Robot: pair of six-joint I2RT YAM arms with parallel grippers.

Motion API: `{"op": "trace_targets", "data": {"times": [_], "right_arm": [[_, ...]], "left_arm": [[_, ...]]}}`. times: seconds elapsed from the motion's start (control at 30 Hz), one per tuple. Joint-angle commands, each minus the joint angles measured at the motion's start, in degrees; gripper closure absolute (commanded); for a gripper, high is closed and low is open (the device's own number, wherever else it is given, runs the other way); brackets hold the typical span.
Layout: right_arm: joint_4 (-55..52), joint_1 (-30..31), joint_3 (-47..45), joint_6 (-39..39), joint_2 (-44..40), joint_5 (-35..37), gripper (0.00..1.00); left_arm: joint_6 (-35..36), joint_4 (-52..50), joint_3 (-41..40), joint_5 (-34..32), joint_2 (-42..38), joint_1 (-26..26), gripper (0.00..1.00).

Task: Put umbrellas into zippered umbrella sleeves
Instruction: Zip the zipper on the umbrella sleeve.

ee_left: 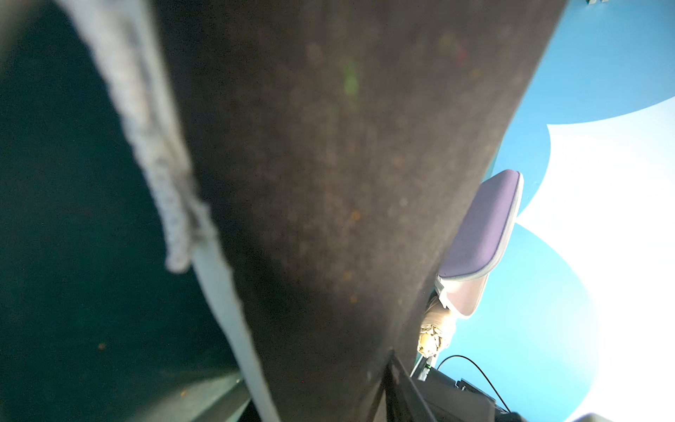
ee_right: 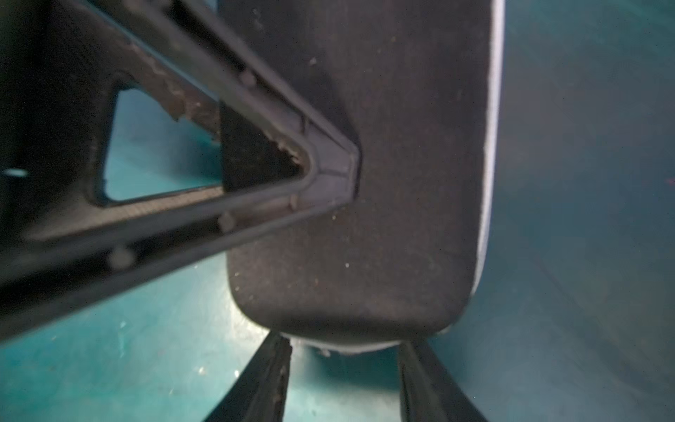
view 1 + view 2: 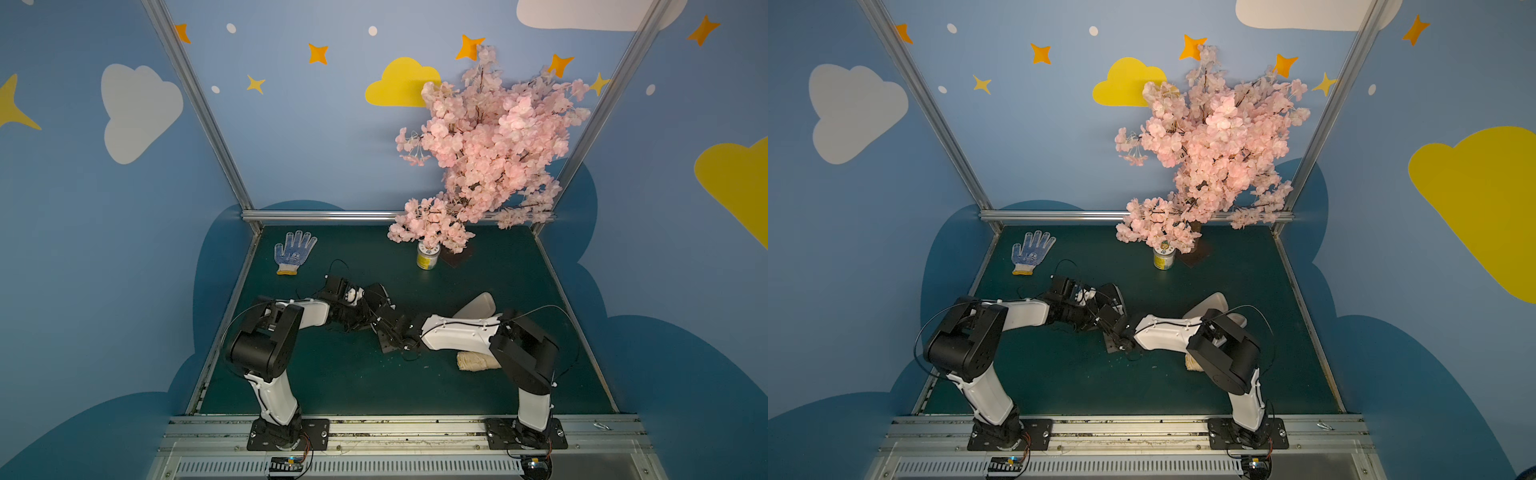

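Centre of the green mat (image 3: 332,386): both arms met at the black sleeve (image 2: 401,182), whose pale rim showed along one edge.

Right gripper (image 2: 345,347): its fingers stood apart on either side of the black sleeve's rounded end. Whether they pinched it could not be told.

Left gripper (image 3: 376,311): one finger (image 2: 325,171) lay against the black sleeve's outer shell in the right wrist view. Its mate was hidden, so the grip could not be judged. The black shell and a grey fabric edge filled most of the left wrist view.

Lavender sleeve (image 3: 478,305): it lay open on the right arm's side of the black sleeve, partly under that arm, with its pale lining upward.

Cream umbrella (image 3: 473,360): it lay folded on the mat, outside both sleeves. It was just nearer the robot's base than the lavender sleeve and partly hidden by the right arm.

Far edge of the mat: a glove (image 3: 293,251) lay toward the left. A jar (image 3: 428,255) stood beside a pink blossom tree (image 3: 490,145).
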Motion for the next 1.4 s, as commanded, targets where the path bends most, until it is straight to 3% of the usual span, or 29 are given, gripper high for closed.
{"op": "trace_targets", "data": {"times": [0.0, 0.2, 0.47, 0.6, 0.87, 1.13, 1.23, 1.37], "right_arm": [[0.5, 0.7, 1.8, 1.3, 1.5, 6.2, 0.58], [1.0, 1.1, 1.6, 2.3, 2.1, 10.6, 0.75], [2.0, -0.4, -0.2, -0.9, 0.1, 11.0, 1.00], [2.9, -2.7, -4.8, 0.0, -3.1, 9.2, 1.00], [3.9, -9.1, -9.6, 2.8, -6.8, 5.0, 1.00], [4.9, -8.4, -9.7, 0.7, -7.9, 1.0, 1.00], [3.3, -5.5, -10.5, 0.7, -9.8, 0.6, 1.00], [2.5, -2.1, -10.5, 1.9, -10.7, -1.8, 1.00]], "left_arm": [[0.9, -7.3, -1.2, -1.6, 3.1, -0.6, 0.65], [1.7, -8.3, -0.8, -1.3, 3.4, -0.5, 0.72], [3.4, -10.5, -0.4, -2.1, 4.3, 0.2, 0.87], [5.0, -13.5, -0.3, -4.9, 3.6, 1.4, 0.97], [6.1, -14.7, -0.1, -6.3, 4.1, 1.9, 0.97], [7.3, -17.0, 3.0, -5.0, 4.5, 1.5, 0.97], [10.0, -22.2, 7.4, -6.5, 4.0, 1.2, 0.92], [12.9, -27.3, 13.4, -6.9, 3.5, 1.1, 0.65]]}}
